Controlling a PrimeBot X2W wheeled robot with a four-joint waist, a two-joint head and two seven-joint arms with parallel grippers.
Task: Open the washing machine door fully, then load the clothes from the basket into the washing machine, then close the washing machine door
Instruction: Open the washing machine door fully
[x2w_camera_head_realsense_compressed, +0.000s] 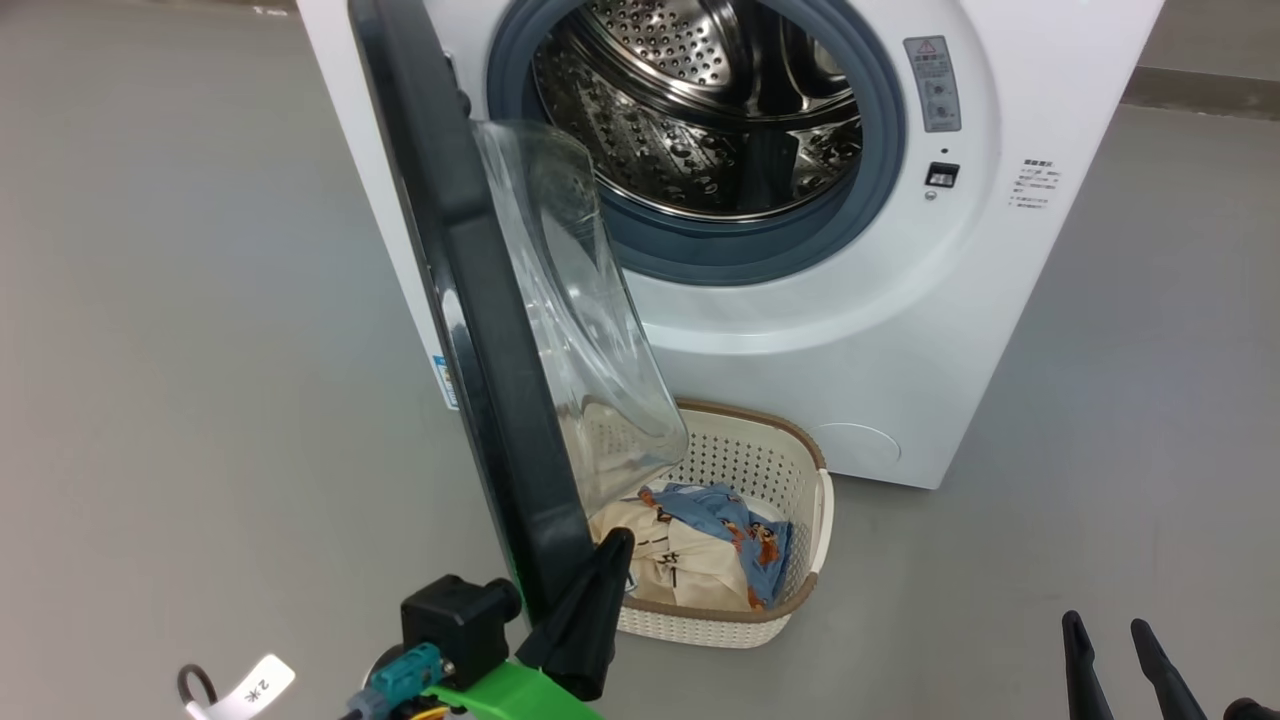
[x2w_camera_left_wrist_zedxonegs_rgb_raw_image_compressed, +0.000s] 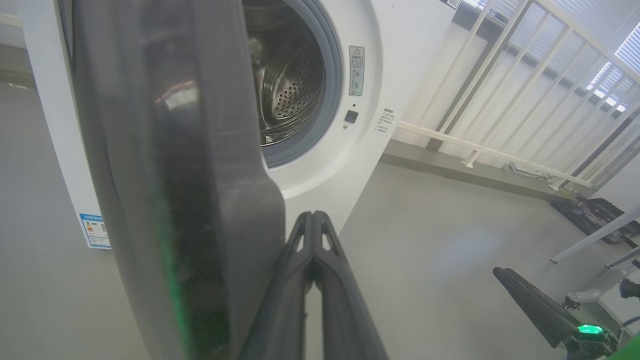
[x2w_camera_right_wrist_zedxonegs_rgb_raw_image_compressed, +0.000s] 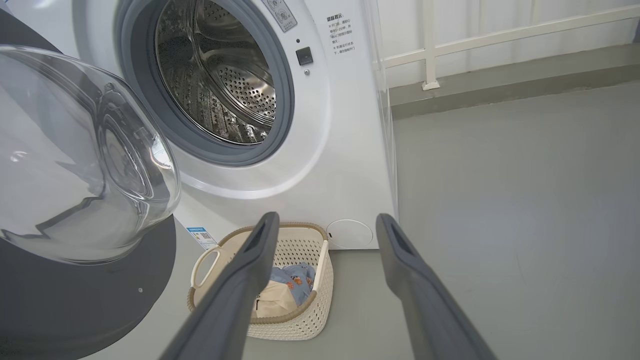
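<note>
1. Head view: your left gripper has its two fingers pressed together with nothing between them. The tips rest against the free edge of the washing machine door, on its glass-bowl side. The door stands edge-on to you, roughly square to the front of the washing machine, with its hinge on the machine's left. The door therefore lies to the left of the tips, and I judge that a leftward push is what would open it fully. The basket sits on the floor before the machine, partly under the bowl, with the clothes inside. Your right gripper is spread wide and empty, well apart to the basket's right.

2. Left wrist view: the closed fingers rise with the door's black rim touching their left flank. The drum shows open beyond them.

3. Right wrist view: the right jaws stand wide and hold nothing. The basket lies ahead and below, partly behind the left finger. The door's bowl hangs just to the basket's left. I'd judge this the arm for the clothes once the door is fully open.
</note>
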